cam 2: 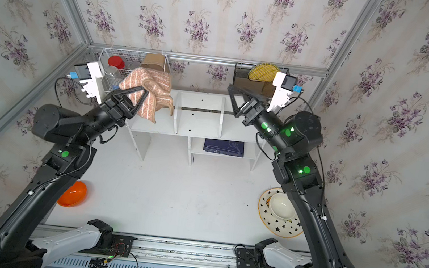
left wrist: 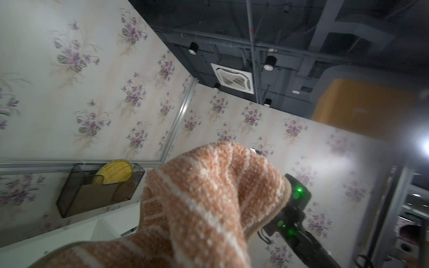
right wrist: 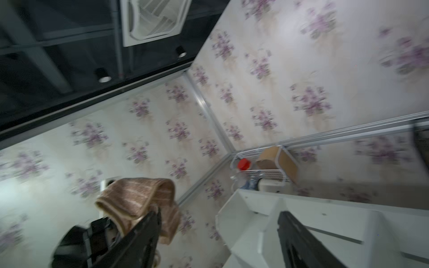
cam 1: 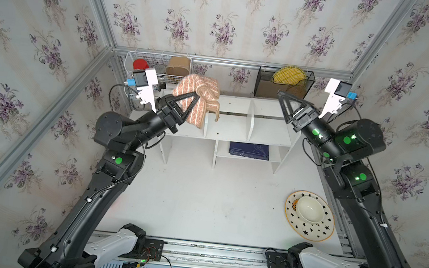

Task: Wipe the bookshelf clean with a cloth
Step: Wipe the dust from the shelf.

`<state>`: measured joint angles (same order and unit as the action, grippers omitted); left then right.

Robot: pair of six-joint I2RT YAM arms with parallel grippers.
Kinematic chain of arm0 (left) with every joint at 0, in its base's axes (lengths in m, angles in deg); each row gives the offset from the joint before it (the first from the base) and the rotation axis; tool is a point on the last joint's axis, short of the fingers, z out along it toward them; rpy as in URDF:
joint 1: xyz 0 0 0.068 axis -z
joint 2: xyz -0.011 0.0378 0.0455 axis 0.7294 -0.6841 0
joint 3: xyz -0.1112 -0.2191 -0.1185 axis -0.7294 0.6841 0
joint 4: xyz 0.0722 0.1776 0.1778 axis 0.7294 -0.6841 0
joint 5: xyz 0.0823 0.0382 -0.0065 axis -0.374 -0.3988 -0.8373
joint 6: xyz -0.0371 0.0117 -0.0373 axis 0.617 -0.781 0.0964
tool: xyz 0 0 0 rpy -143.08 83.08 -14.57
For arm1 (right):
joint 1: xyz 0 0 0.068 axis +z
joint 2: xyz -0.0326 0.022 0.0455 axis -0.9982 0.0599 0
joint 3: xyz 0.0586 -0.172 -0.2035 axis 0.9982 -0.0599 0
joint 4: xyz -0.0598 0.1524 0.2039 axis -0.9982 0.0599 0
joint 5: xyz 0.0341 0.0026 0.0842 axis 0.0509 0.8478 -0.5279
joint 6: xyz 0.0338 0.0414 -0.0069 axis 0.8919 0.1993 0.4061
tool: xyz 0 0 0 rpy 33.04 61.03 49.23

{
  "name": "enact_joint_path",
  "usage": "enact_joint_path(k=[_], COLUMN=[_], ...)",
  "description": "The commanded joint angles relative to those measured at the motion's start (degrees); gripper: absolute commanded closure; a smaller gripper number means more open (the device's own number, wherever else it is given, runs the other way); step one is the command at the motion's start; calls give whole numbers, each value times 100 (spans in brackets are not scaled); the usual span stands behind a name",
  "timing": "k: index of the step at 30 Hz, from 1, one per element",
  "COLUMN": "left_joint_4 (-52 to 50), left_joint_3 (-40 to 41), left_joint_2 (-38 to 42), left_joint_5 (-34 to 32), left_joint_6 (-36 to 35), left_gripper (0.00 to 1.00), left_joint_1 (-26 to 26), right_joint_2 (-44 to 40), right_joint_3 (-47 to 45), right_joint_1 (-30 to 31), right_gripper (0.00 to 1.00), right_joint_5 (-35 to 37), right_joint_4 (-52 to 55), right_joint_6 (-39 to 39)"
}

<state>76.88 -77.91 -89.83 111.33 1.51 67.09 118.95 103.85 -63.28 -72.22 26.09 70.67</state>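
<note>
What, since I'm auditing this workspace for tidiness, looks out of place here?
Nothing looks spilled or broken. Only the cloth stands out: it hangs bunched from the shut left gripper near the left compartment of the bookshelf, not spread flat.

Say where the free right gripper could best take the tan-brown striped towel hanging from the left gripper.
Probably the loose lower flap of the tan-brown striped towel, approached level from the robot's right. The left gripper is shut on the bunched top; the flap hangs free over the left end of the white wooden bookshelf, facing the open fingers of the right gripper.
</note>
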Motion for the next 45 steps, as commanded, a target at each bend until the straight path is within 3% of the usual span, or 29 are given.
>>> enact_joint_path(k=[1,6,12,15,20,24,29,33,40,45], left_joint_4=[-2132,-2468,-2621,-2738,-3063,-3129,-3558,-3867,-4781,-4959], left_joint_3=[-629,-1473,-2174,-2485,-3287,-3957,-4338,-4302,-4710,-4658], left_joint_2=[-428,-1330,-2335,-2657,-3452,-3994,-4371,-4428,-4588,-4446], left_joint_5=[-573,-276,-53,-97,-175,-150,-452,-813,-2012,-2369], left_joint_6=[-1110,-1141,-1186,-1315,-1176,-1046,-1208,-1257,-1496,-1281], left_gripper=[100,100,100,100,100,100,100,100,100,100], left_joint_1=[-336,-766,-821,-821,-773,-429,70,163,104,-245], right_joint_2=[448,996,1549,1606,1730,1675,1644,1643,1655,1600], right_joint_3=[268,193,320,114,-131,-305,-409,-420,-565,-701], right_joint_1=[-379,-1269,-1649,-1656,-1652,-1639,-1640,-1637,-1635,-1638], right_gripper=[7,0,6,8,27,44,72,97,100,100], right_joint_5=[2449,2402,2695,2404,2047,1942,2071,2054,2070,1927], right_joint_4=[2541,2567,2587,2437,2458,2483,2544,2569,2482,2337], right_joint_6=[-1151,-1525,-1641,-1736,-1630,-1613,-1576,-1509,-1521,-1805])
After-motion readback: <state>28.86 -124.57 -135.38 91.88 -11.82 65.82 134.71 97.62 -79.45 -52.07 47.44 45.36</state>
